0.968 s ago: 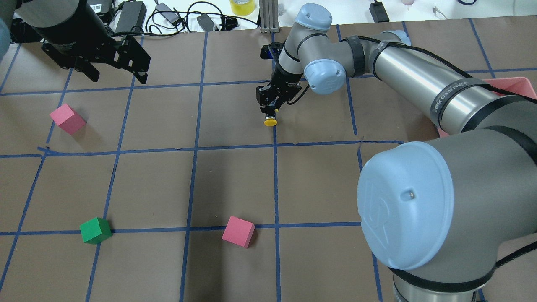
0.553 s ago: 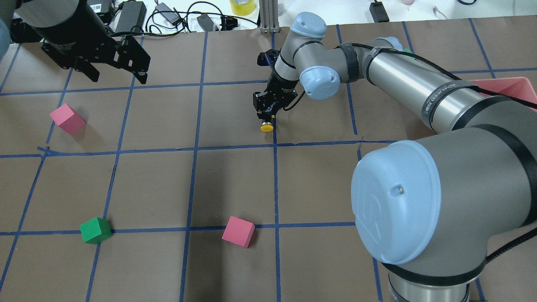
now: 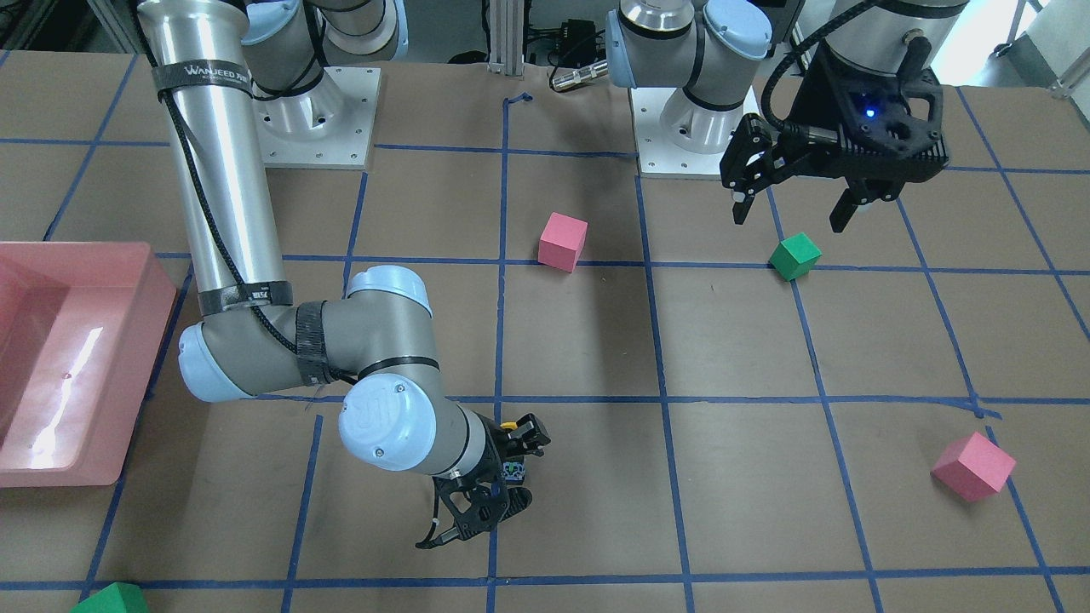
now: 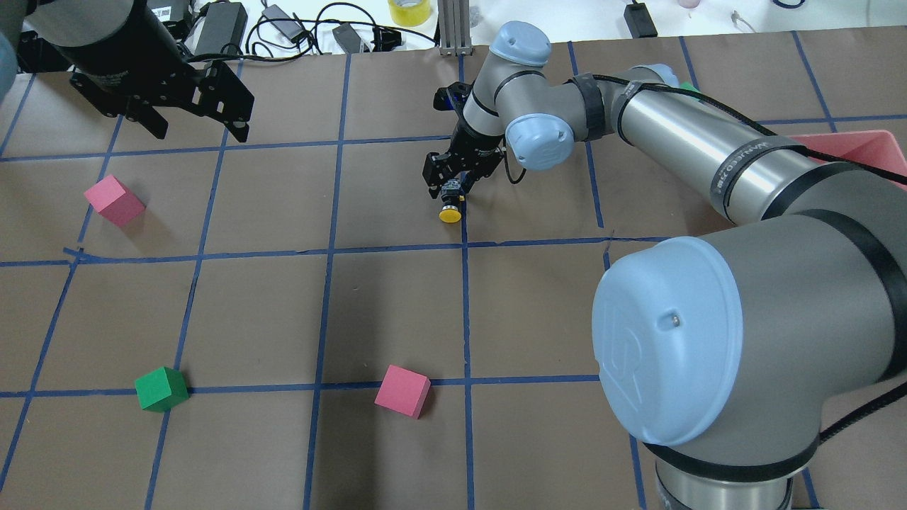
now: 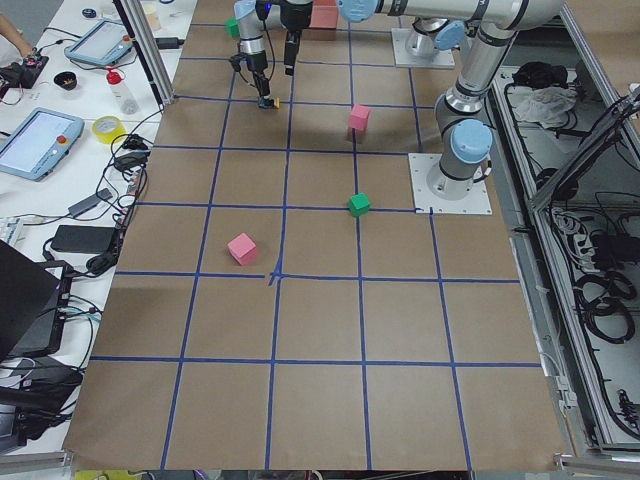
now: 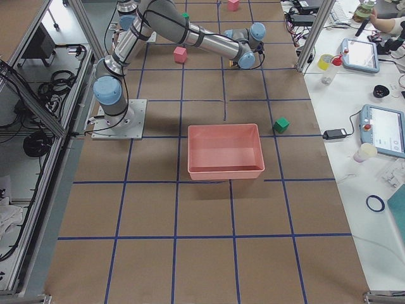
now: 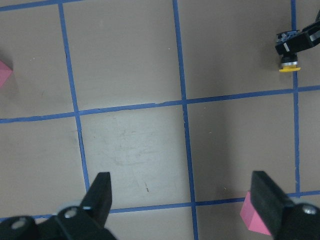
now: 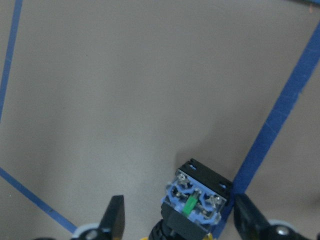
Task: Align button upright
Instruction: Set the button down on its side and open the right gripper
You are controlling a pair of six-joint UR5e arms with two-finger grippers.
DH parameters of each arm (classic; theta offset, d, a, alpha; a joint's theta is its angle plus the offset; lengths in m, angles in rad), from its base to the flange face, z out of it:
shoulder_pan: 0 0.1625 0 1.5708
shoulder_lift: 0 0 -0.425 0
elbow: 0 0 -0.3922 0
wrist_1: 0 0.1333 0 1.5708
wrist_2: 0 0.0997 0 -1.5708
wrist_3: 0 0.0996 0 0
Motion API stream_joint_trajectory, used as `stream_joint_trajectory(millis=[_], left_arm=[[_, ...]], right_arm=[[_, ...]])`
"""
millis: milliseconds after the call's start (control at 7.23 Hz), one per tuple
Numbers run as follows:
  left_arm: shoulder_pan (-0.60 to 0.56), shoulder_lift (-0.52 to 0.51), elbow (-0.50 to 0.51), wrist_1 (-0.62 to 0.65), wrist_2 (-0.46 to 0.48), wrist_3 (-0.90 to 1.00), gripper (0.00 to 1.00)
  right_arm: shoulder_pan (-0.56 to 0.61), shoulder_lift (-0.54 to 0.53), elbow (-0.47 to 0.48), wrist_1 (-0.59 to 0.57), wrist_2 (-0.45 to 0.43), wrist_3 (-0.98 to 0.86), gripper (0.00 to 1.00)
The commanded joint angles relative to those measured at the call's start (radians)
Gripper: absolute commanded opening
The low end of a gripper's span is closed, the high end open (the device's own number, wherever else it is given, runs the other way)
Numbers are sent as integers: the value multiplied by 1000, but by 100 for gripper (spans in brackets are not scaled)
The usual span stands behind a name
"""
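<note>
Button: lying on its side on the bench, right by a blue tape line, yellow cap facing the robot, so not upright yet
Right jaws: spread, one either side of the button, one much closer than the other, not pinching it as far as I can see
Left jaws: spread wide, nothing in them, well away from the button
Risk: closing off-centre like that, the near side shoves first and the round cap probably rolls or twists out
Other risk: once tipped up, that small base might just flop back over
Pink tub: well apart from the button, can't spot anything in it
</note>
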Motion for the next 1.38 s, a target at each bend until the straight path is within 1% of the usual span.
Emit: stream_joint_trajectory(millis=[0, 277, 415, 553, 830, 968, 1106, 1245], left_arm=[[0, 0, 0, -4, 0, 1, 100], [0, 0, 0, -15, -2, 1, 100], [-2, 0, 0, -16, -8, -1, 100], [-6, 0, -5, -16, -11, -5, 100], [-14, 5, -53, -4, -8, -16, 100], [-18, 8, -86, 17, -9, -19, 98], [-32, 3, -128, 87, -11, -22, 97], [-76, -4, -194, 199, -9, -68, 97]], right_arm=[[0, -5, 1, -2, 0, 6, 100], [-1, -78, 6, 16, -29, 32, 100], [-1, -119, 16, 50, -134, 31, 100], [-3, -173, 41, 59, -236, 28, 100], [-24, -288, 131, 73, -301, 37, 100], [-70, -342, 171, 106, -342, 40, 100], [-146, -430, 185, 202, -341, 40, 100], [-219, -501, 187, 282, -342, 40, 100]])
